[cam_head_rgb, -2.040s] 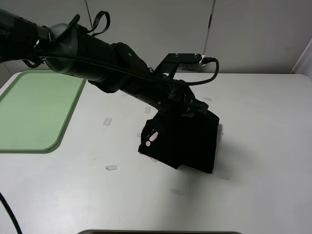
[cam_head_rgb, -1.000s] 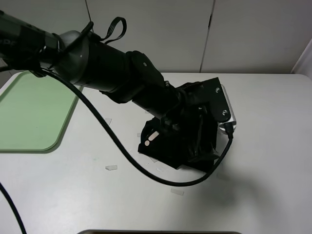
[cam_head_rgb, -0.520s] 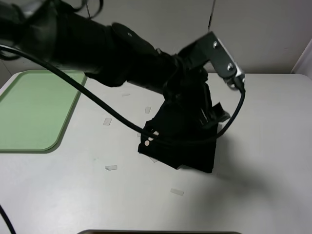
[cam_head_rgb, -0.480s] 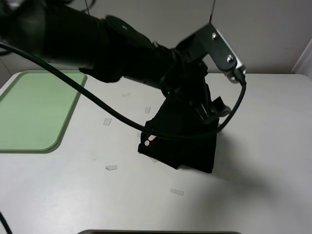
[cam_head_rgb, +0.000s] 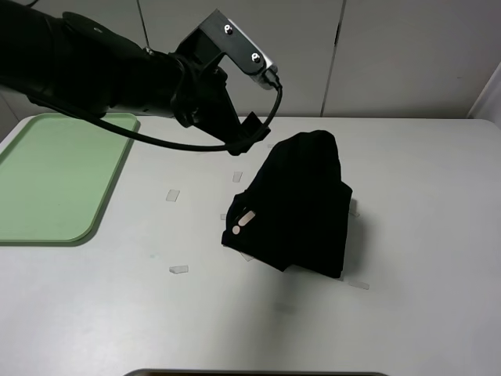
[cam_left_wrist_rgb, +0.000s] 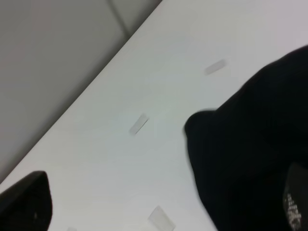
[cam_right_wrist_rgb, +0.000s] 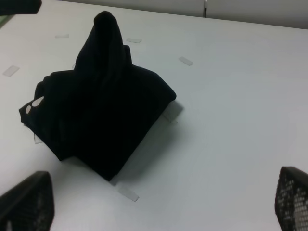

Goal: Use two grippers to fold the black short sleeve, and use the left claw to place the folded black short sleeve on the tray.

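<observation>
The black short sleeve (cam_head_rgb: 297, 207) lies in a folded heap at the middle of the white table, with a raised peak at its far end and white marks (cam_head_rgb: 243, 219) at its near left corner. My left claw (cam_head_rgb: 244, 137) hangs in the air just left of that peak, apart from the cloth, open and empty. The left wrist view shows the cloth (cam_left_wrist_rgb: 255, 144) beside its spread gripper (cam_left_wrist_rgb: 161, 204). My right gripper (cam_right_wrist_rgb: 159, 202) is open and empty, back from the cloth (cam_right_wrist_rgb: 96, 106); it is out of the exterior view. The pale green tray (cam_head_rgb: 55, 180) lies at the far left.
Small clear tape strips (cam_head_rgb: 178, 269) are scattered on the table around the shirt. A dark edge (cam_head_rgb: 258, 373) runs along the table's near side. A pale wall (cam_head_rgb: 391, 47) stands behind the table.
The left claw has let go of the shirt and swung up and back to the left. The shirt now lies free, with a peak where it was held.
</observation>
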